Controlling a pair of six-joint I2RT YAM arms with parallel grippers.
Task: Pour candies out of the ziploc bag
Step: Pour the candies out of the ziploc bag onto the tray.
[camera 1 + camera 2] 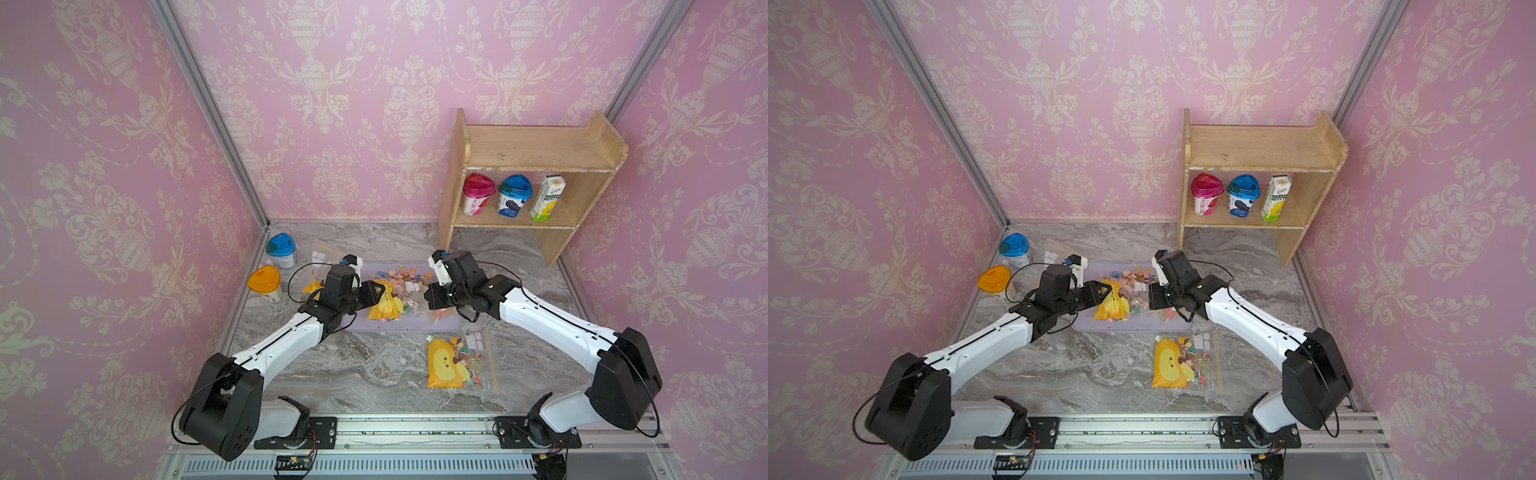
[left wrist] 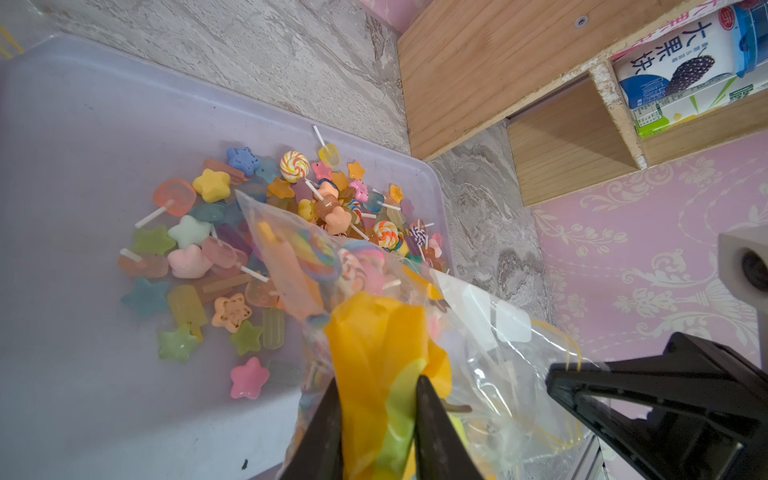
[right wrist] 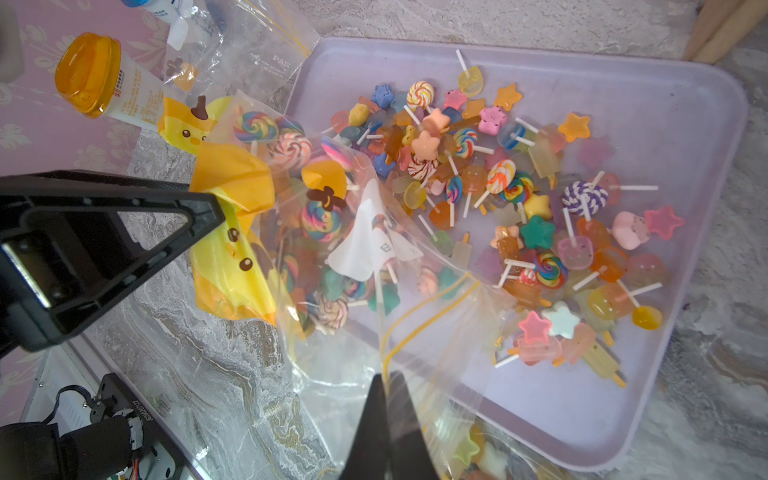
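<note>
Candies (image 3: 320, 220) left inside the ziploc bag (image 3: 365, 249) could be spilled onto the tabletop (image 3: 208, 374), since the bag is held across the rim of the lavender tray (image 3: 673, 75). Its yellow printed end is pinched by the left end effector (image 2: 376, 382) and its zip edge by the right end effector (image 3: 388, 378); most candies are heaped in the tray, just beyond both.

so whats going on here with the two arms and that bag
The robot holds a clear ziploc bag with a yellow cartoon print over a pale lilac plastic tray. The left tool pinches its yellow printed end, and the right tool is shut on the clear edge by the zip line. A heap of small multicoloured candies lies in the tray; some are in the bag. A second, filled ziploc bag lies on the grey marble table.
</note>
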